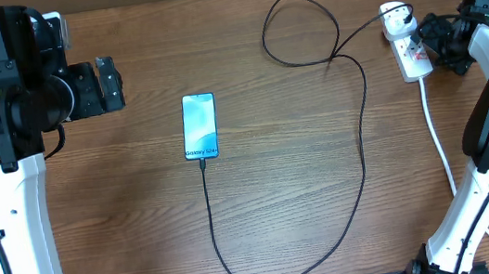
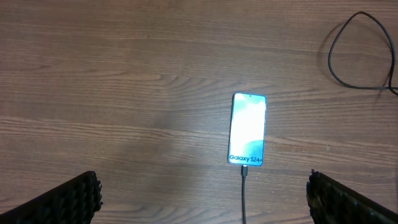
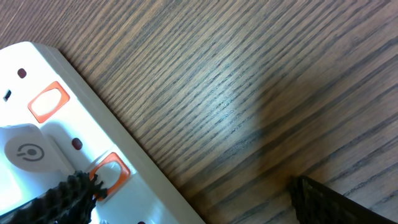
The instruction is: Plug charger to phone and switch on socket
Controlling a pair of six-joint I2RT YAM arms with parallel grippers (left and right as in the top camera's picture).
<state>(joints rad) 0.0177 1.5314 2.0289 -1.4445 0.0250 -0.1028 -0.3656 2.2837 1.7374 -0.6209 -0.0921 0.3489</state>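
The phone (image 1: 200, 126) lies flat in the table's middle with its blue screen lit; in the left wrist view the phone (image 2: 247, 129) reads "Galaxy S24". The charger cable (image 1: 362, 151) runs from the phone's lower end, loops round the front and back, and ends at a white adapter (image 1: 392, 14) seated in the socket strip (image 1: 413, 53). Its connector tip (image 2: 244, 172) sits in the phone's port. My left gripper (image 1: 113, 84) hangs open, left of the phone. My right gripper (image 1: 427, 40) is open beside the strip, one fingertip (image 3: 65, 199) overlapping an orange switch (image 3: 111, 169).
The strip's thick white cord (image 1: 440, 146) trails toward the front right, past the right arm's base. A second orange switch (image 3: 48, 102) shows farther along the strip (image 3: 143, 180). Bare wood lies between the phone and the cable's right run.
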